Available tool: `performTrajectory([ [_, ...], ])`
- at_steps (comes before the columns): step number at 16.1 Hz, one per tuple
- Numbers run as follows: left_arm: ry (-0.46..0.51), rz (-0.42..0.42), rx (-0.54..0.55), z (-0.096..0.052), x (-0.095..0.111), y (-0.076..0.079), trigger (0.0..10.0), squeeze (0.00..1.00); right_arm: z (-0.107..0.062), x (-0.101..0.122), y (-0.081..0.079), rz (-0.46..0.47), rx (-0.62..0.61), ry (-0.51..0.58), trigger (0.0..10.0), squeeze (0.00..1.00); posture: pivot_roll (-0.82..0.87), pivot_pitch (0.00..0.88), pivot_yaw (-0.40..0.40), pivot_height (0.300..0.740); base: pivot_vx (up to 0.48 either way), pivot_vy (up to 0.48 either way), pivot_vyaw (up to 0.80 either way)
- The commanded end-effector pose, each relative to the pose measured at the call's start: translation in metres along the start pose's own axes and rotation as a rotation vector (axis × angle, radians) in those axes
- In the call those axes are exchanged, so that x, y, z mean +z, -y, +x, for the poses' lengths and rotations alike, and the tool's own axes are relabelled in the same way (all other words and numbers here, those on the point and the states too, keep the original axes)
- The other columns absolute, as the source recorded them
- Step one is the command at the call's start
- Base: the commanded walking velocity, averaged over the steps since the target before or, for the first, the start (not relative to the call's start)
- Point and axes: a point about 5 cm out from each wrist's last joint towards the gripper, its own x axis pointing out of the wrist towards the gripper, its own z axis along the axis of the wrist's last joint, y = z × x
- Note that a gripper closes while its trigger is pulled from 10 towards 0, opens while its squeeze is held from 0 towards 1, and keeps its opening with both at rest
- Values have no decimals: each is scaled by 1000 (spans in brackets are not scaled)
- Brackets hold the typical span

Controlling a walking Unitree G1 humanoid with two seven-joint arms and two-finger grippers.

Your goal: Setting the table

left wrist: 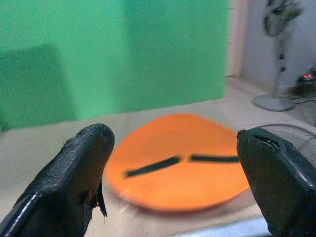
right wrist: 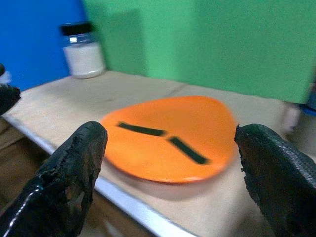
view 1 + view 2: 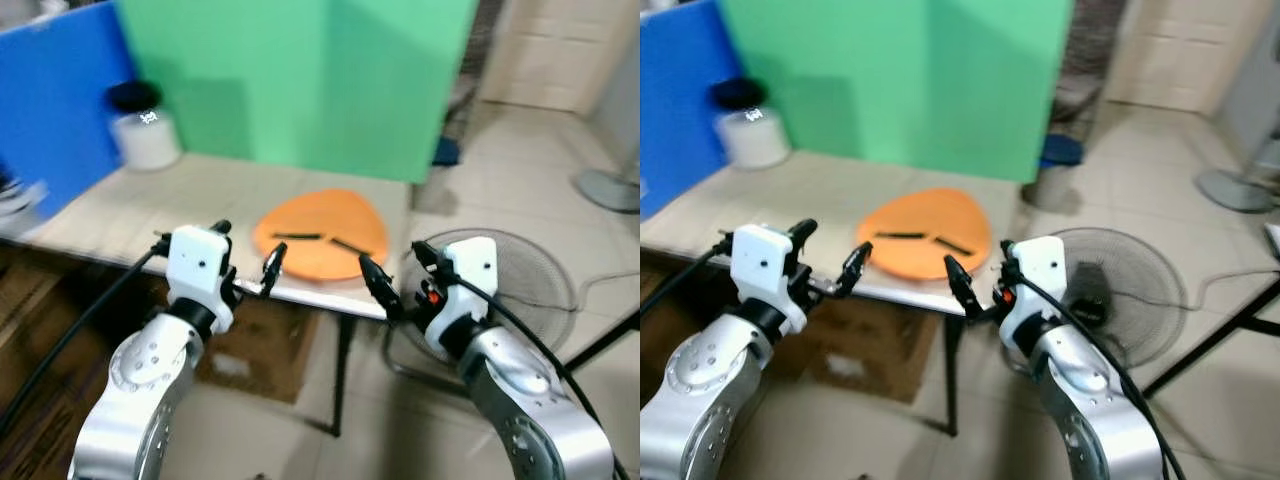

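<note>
- An orange plate [image 3: 322,238] with two dark strips on it lies flat on the bench [image 3: 200,205], close to the bench's near edge and toward its right corner.
- My left claw [image 3: 246,262] hovers just short of the plate's near-left rim, fingers spread apart and empty.
- My right claw [image 3: 400,275] hovers off the bench edge at the plate's near-right side, fingers also apart and holding nothing.
- I judge this to be the approach step: both claws face the plate and neither touches it.
- The next move likely calls for reaching forward to the plate's rim, low enough to get a finger beneath the edge.
- Far behind the plate, to its left, a white jar with a black lid [image 3: 142,125] stands by a blue panel [image 3: 55,105]; a green panel [image 3: 300,80] rises behind the plate.
- A floor fan [image 3: 520,275] lies on the tiles right of the plate, below my right arm.
- Nothing lies between my claws and the plate.
</note>
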Motion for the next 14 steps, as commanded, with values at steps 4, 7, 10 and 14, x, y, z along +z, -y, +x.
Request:
performTrajectory([
  [4,18,-2,-25,1,3,5,10000,0,-3,0,4,-5,-11,-5,10000,1000,124,0,32,740,356,0,0],
  [7,18,-1,-24,-2,3,6,10000,0,-3,-2,3,-4,3,-11,10000,1000,127,0,27,740,359,0,0],
  [10,18,0,-21,-3,3,6,10000,0,-2,-2,2,-4,16,-16,10000,1000,129,0,24,740,359,0,0],
  [14,16,0,-26,-3,4,7,10000,0,-2,-2,2,-36,13,-15,10000,1000,126,0,28,740,358,0,200],
])
